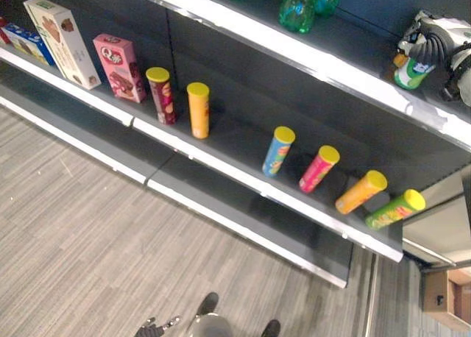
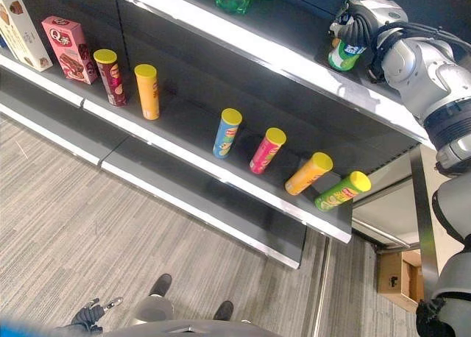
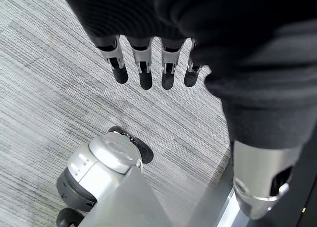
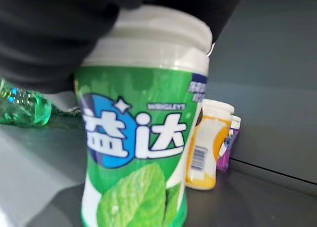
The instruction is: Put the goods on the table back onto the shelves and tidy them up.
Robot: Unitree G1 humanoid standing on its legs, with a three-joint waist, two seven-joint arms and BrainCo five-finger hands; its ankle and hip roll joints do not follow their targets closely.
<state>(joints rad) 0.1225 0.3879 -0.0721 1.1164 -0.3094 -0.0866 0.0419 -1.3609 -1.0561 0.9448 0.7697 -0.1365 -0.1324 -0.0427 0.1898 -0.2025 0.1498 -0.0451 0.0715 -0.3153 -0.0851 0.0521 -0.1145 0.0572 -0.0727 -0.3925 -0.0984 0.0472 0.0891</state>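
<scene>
Left hand hangs low over the floor, fingers straight and relaxed, holding nothing. Further up, right hand reaches onto the upper shelf, fingers wrapped around a green gum bottle. The bottle looks upright, at or just above the shelf board. Behind it stand an orange bottle and a purple bottle. Best to seat the base flat beside them before opening the fingers.

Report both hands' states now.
Left hand: open, fingers straight, holding nothing.
Right hand: shut on the green bottle at the upper shelf.
</scene>
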